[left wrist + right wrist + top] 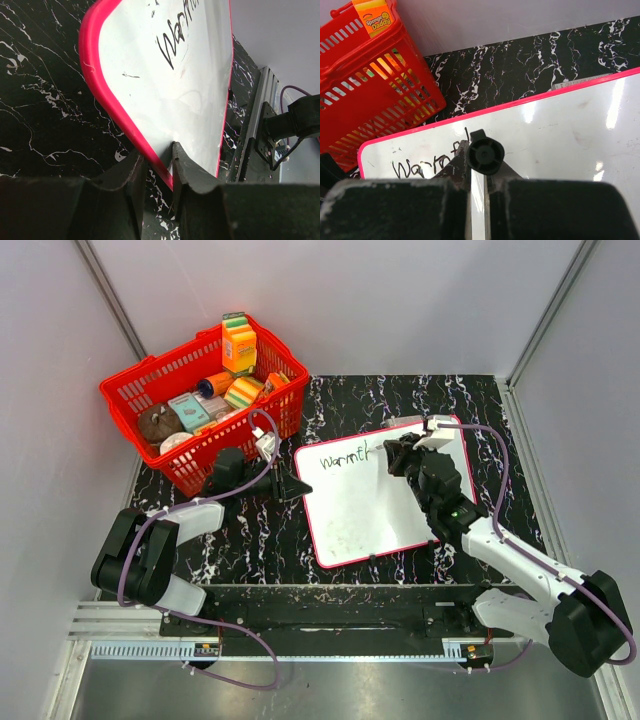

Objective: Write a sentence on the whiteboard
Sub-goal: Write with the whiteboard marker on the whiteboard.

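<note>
Here's the flat white rectangular whiteboard (365, 510) with its thin pink-red frame. It lies slightly turned in the middle of the black marbled table (260, 540), just beside the red plastic mesh basket (145, 430), which is packed with groceries at the far left.

The left gripper (297, 487) is at the board's left edge. The wrist view shows it clearly: two dark fingers (134, 175) clamped on the pink frame, one on either side.

Over on the right, the right gripper (393, 452) hangs over the top of the board. Its fingers are pressed tight on a marker (485, 155) with a round black end, tip pointing down at the white surface. Black handwritten letters run along the upper edge, reading "Warmt", and the pen sits at the end of them.
</note>
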